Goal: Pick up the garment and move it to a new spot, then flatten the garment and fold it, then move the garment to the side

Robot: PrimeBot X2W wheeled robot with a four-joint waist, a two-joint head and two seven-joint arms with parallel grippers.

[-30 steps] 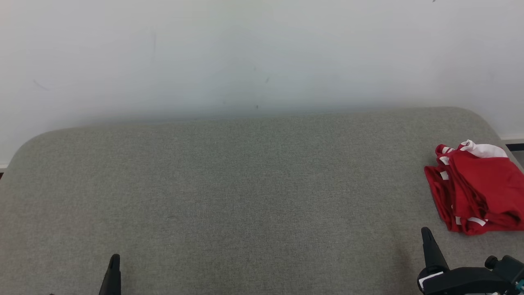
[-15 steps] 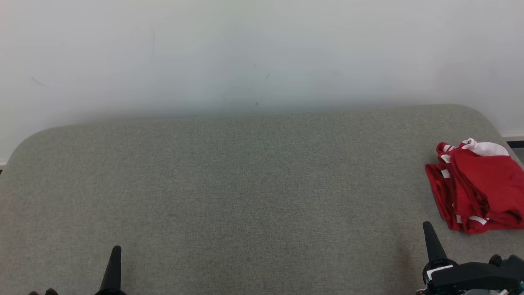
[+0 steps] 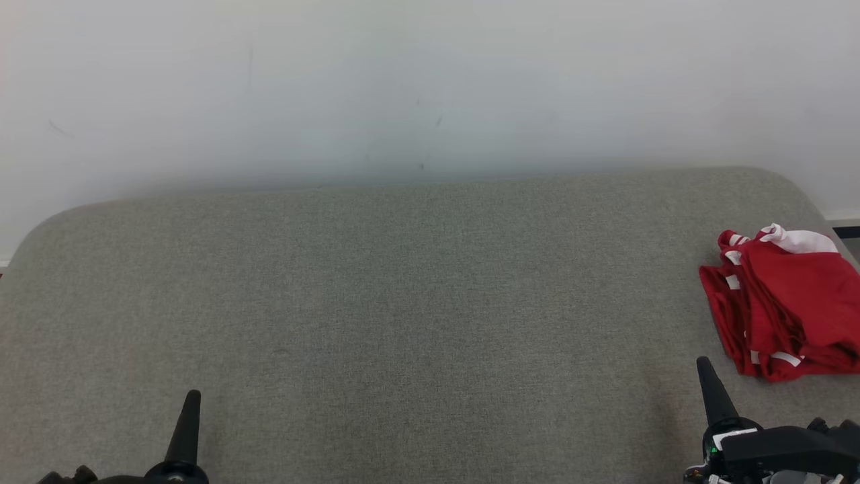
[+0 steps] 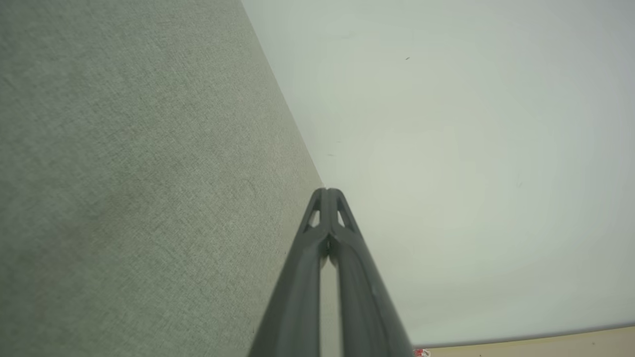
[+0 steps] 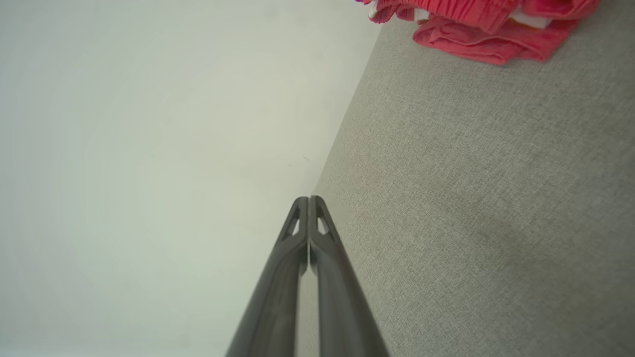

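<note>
A red garment (image 3: 789, 306) with white trim lies folded in a bundle at the far right of the grey fabric surface (image 3: 403, 302), near its right edge. Its edge also shows at the top of the right wrist view as the garment (image 5: 476, 25). My right gripper (image 3: 705, 370) stands at the lower right, shut and empty, a little in front and to the left of the garment. In its own view the right gripper (image 5: 308, 199) has both fingers pressed together. At the lower left my left gripper (image 3: 193, 398) is shut and empty too, fingertips touching in the left gripper (image 4: 327, 191) wrist view.
A plain white wall (image 3: 430, 87) rises behind the grey surface. The surface has rounded back corners, and its right edge runs just past the garment, with dark floor trim (image 3: 845, 232) beyond.
Both grippers have risen a little in the head view. The whole picture has shifted slightly, so the camera has moved. The garment lies as it did.
</note>
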